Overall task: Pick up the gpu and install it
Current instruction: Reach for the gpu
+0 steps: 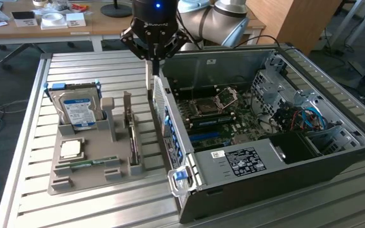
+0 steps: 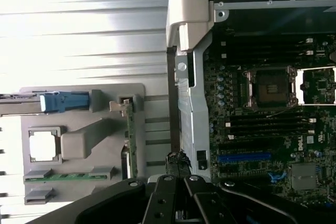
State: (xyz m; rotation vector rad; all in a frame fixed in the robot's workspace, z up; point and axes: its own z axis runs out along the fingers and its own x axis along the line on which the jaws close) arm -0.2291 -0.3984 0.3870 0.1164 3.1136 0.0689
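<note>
The gpu (image 1: 133, 142) stands on its long edge in a slot of the grey parts tray (image 1: 87, 178), with its pale metal bracket rising at the far end. In the wrist view the gpu (image 2: 130, 145) appears as a thin green-edged strip on the tray (image 2: 79, 103). My gripper (image 1: 150, 75) hangs shut above the gap between the tray and the rear wall of the open computer case (image 1: 265, 156), beside the gpu's length. I see nothing between the fingers, and the gripper (image 2: 177, 163) sits beside the case's metal rear edge.
The tray also holds a hard drive (image 1: 78, 111) standing upright, a CPU (image 1: 72, 148) and a RAM stick (image 1: 91, 164). The case lies on its side on the slatted metal table (image 1: 106, 71), its motherboard (image 1: 214, 114) exposed with a blue slot (image 2: 244, 157).
</note>
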